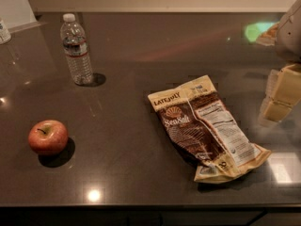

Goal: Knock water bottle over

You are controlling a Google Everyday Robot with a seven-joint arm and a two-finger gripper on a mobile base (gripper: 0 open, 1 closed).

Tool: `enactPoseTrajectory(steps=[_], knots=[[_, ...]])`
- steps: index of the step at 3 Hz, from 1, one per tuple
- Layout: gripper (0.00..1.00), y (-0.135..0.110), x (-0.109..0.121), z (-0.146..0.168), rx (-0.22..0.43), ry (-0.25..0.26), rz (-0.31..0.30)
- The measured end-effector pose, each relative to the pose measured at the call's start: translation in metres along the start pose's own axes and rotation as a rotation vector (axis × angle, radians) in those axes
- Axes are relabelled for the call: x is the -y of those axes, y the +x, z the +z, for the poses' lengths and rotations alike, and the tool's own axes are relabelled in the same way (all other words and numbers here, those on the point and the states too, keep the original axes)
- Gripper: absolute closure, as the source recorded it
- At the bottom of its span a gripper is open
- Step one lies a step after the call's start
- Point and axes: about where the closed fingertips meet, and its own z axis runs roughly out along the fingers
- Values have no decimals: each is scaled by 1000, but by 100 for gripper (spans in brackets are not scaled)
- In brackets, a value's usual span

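Observation:
The water bottle [76, 51] stands upright at the back left of the dark countertop [122, 102]. It is clear and ribbed, with a white cap and a thin dark-and-red label band. My gripper [281, 95] hangs at the right edge of the view, above the counter's right side. It is far to the right of the bottle and touches nothing. The arm above it is cut off by the frame's edge.
A red apple [48, 136] sits at the front left, in front of the bottle. A brown and cream chip bag [207, 128] lies flat between the gripper and the bottle. A small white container [3, 31] is partly visible at the far left edge. The counter's front edge runs along the bottom.

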Motion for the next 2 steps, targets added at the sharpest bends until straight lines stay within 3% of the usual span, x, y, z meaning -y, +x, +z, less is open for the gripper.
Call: enactPoseTrajectory(steps=[1, 2], knots=[[0, 0, 0, 0, 0, 0, 0], [0, -11, 14, 8, 27, -2, 10]])
